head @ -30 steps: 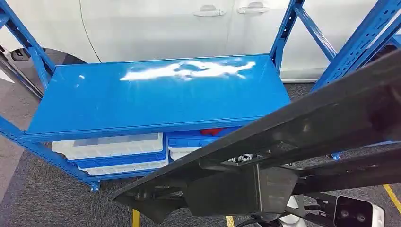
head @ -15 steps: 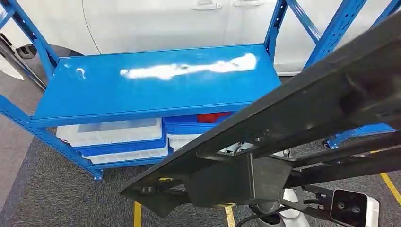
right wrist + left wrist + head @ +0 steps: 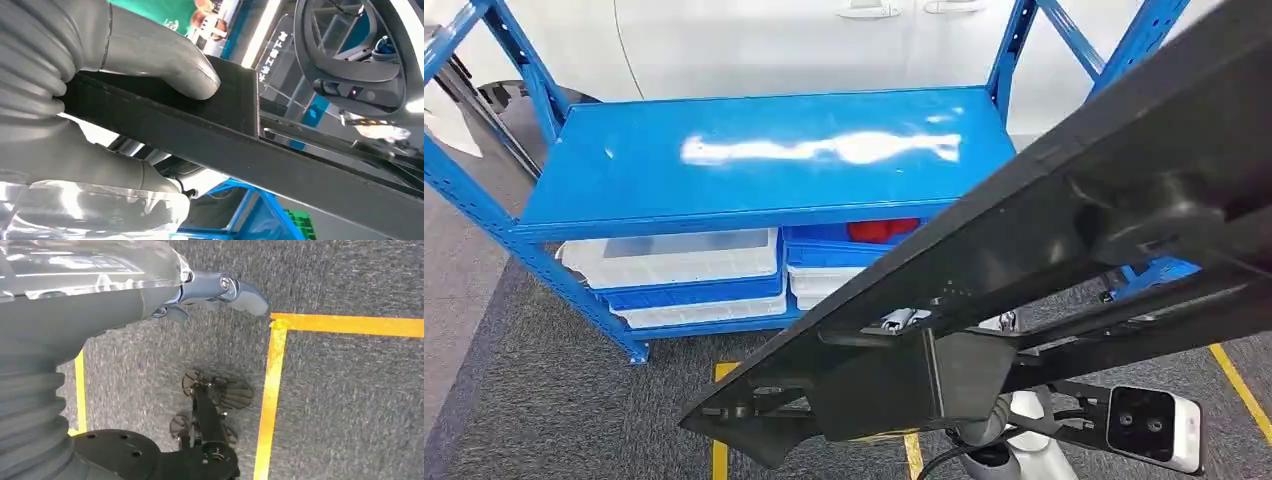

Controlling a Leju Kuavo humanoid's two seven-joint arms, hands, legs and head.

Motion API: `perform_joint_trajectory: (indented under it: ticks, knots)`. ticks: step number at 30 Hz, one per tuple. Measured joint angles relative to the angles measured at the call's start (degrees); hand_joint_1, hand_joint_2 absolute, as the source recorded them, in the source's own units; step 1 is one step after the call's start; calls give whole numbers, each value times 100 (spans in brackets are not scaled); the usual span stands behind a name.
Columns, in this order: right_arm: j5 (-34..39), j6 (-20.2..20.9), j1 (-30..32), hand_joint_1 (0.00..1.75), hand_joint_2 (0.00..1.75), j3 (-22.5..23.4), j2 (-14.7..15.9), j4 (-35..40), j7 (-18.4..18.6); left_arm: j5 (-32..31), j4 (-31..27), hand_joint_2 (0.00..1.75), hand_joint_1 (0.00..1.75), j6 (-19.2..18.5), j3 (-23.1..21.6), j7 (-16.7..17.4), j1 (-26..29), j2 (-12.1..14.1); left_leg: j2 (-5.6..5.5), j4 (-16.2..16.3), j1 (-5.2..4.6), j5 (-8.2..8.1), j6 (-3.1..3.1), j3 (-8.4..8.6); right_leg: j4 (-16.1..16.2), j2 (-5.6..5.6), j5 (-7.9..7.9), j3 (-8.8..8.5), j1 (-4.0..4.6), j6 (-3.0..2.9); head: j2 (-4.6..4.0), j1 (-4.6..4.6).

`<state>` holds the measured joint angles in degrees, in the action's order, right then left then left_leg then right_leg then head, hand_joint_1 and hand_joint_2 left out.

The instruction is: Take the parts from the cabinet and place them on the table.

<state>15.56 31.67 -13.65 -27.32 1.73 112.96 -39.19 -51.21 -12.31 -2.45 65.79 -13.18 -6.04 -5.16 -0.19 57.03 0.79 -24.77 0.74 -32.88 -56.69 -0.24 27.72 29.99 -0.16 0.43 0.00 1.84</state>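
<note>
Right hand (image 3: 125, 55) gripping long black part (image 3: 1044, 230); left hand (image 3: 210, 290) hanging slack, empty. Could clip blue rack (image 3: 764, 160) at eleven o'clock while swinging.

Blue steel rack (image 3: 764, 160), top shelf bare apart from a white glare streak. Lower shelf: stacked white and blue bins (image 3: 679, 275) on the left, more blue and white bins (image 3: 834, 270) right of them, a red item (image 3: 882, 230) in the top right one. Rack stands on grey carpet (image 3: 544, 400) with yellow tape lines (image 3: 270, 390).
</note>
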Motion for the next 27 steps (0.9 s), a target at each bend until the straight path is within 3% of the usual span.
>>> perform_joint_trajectory:
  ticks: [4,5,6,9,10,11,12,14,15,16,18,20,21,22,24,25,26,27]
  knots:
    - [-2,-6,-6,175,175,28,0,-35,0,17,0,175,0,0,4,0,-3,-4,10,-32,-3,83,-133,-20,6,3,-99,69,37,-85,0,0]
    - [4,-13,-7,175,175,48,0,-35,0,20,0,175,0,2,4,0,-4,-2,7,-4,-17,50,-159,-41,99,-14,-172,48,-41,-133,0,0]
    - [7,-26,-12,175,175,59,-2,-35,0,26,-2,175,0,7,4,-4,-3,-2,7,153,-13,-112,-170,-108,127,-32,-203,57,-27,-168,0,0]
    - [-66,-19,26,175,175,116,-7,-37,0,66,0,175,0,18,9,-13,12,-4,6,1481,1,-839,-220,-642,114,-48,-257,143,-2,-217,0,0]
    - [-107,-17,52,175,175,140,-7,-39,0,70,0,175,0,24,11,-15,21,-6,7,1800,1,-933,-233,-755,96,-22,-273,177,2,-208,0,0]
    - [-155,-22,70,175,175,157,-7,-42,0,85,0,175,0,37,13,-15,26,-6,7,1807,0,-889,-235,-727,76,13,-284,204,3,-195,0,0]
    - [-193,-37,73,175,175,166,-4,-46,0,87,0,175,0,46,20,-15,30,-6,5,1533,0,-724,-229,-554,45,42,-289,231,2,-187,0,0]
    - [-216,-94,63,175,175,184,-7,-46,0,103,-2,175,0,57,37,-13,30,-4,-66,461,5,-260,-194,63,-36,123,-287,277,-3,-171,0,0]
    - [-219,-131,60,175,175,190,-7,-48,0,103,-2,175,0,65,48,2,30,-2,-294,87,22,-289,-149,248,-81,147,-286,320,-9,-152,0,0]
    - [-216,-148,53,175,175,207,-4,-55,0,105,-2,175,0,70,52,11,28,-2,-280,50,0,-285,-147,241,-128,199,-293,367,26,-112,0,0]
    - [-210,-183,49,175,175,230,-4,-70,0,114,0,175,0,74,63,28,36,-4,-199,77,-14,-254,-96,203,-116,268,-344,414,6,-37,0,2]
    - [-203,-192,47,175,175,247,0,-74,0,118,0,175,0,74,79,28,32,-11,-106,19,15,-184,1,211,-120,322,-365,438,0,33,0,0]
    - [-201,-190,41,175,175,256,0,-74,0,118,0,175,0,74,83,28,23,-22,-44,8,23,-157,33,211,-227,213,-255,488,-10,64,0,0]
    - [-201,-188,20,175,175,267,0,-74,0,118,0,175,0,74,92,28,25,-22,-4,8,24,-143,58,183,-564,130,-11,639,-15,102,0,0]
    - [-201,-188,20,175,175,286,2,-85,0,118,-2,175,0,74,111,28,30,-22,101,11,17,-126,69,139,-1491,87,444,1054,-50,162,0,0]
    - [-201,-188,22,175,175,295,4,-103,0,118,-2,175,0,77,127,28,38,-22,151,14,17,-118,61,118,-1875,84,566,1224,-62,181,0,0]
    - [-201,-190,26,175,175,302,11,-116,0,118,-2,175,0,77,136,31,40,-22,211,15,17,-111,52,109,-1963,75,535,1248,-72,189,0,0]
    - [-203,-201,26,175,175,308,15,-123,0,116,-2,175,0,85,138,31,37,-22,268,15,17,-110,49,109,-1746,54,379,1110,-78,191,0,0]
